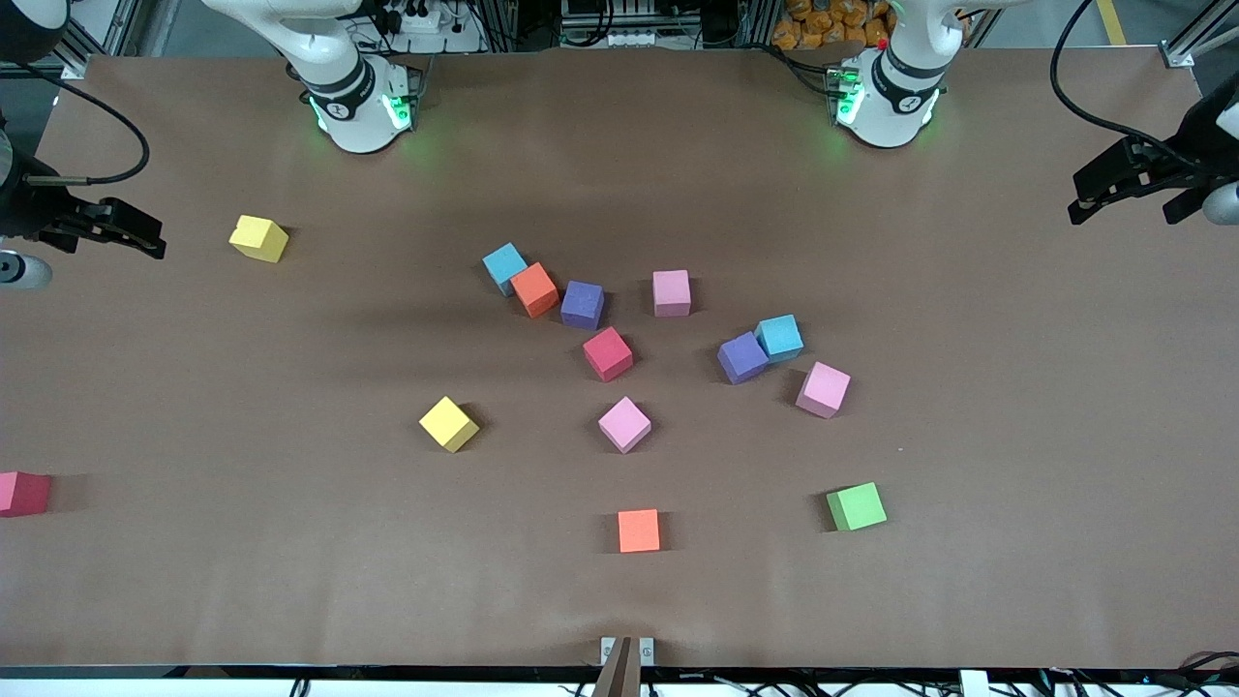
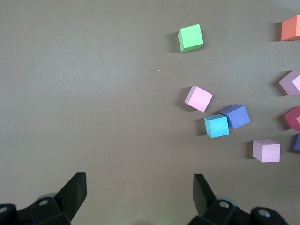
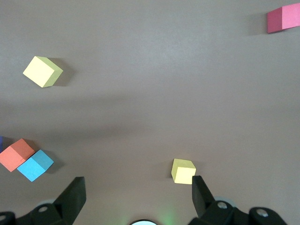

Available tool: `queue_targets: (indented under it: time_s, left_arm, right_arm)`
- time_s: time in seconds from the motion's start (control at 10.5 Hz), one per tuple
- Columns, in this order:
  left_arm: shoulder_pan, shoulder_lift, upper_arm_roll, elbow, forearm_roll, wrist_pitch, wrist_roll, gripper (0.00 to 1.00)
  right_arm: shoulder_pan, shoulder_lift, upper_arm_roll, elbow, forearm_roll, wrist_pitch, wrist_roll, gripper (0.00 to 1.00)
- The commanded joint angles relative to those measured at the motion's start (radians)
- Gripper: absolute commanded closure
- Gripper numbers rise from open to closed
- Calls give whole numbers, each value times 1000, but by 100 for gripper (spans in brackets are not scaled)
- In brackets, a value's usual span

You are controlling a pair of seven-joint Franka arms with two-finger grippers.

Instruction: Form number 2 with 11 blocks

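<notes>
The blocks lie scattered on the brown table, and no number 2 shows. A light blue block [image 1: 504, 267], an orange one [image 1: 534, 289] and a purple one [image 1: 583, 305] sit in a touching row mid-table. Close by are pink blocks [image 1: 671, 292] [image 1: 624, 424] [image 1: 823, 389], a red one [image 1: 608, 353], and purple [image 1: 742, 357] touching light blue [image 1: 779, 338]. Green [image 1: 856, 506], orange [image 1: 639, 530] and yellow [image 1: 448, 423] lie nearer the camera. My left gripper [image 1: 1133, 189] [image 2: 138, 192] hangs open and empty over its table end. My right gripper [image 1: 106, 227] [image 3: 137, 194] is likewise open and empty.
A second yellow block [image 1: 258, 238] [image 3: 183, 171] lies toward the right arm's end. A red block [image 1: 21, 493] sits at that end's table edge. Both arm bases [image 1: 363, 106] [image 1: 886, 97] stand along the edge farthest from the camera.
</notes>
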Motion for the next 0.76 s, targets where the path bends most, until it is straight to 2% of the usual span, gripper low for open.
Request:
queue_targets:
  time_s: [0.0,0.67]
  left_arm:
    - [-4,11,7,30,8,-27,14,0]
    - [7,86,-2,37,19,-26,1,0]
  right_arm:
    - [-19,10,9,21,13,-6,2,0]
    - [-8,11,9,21,7,-6,13,0]
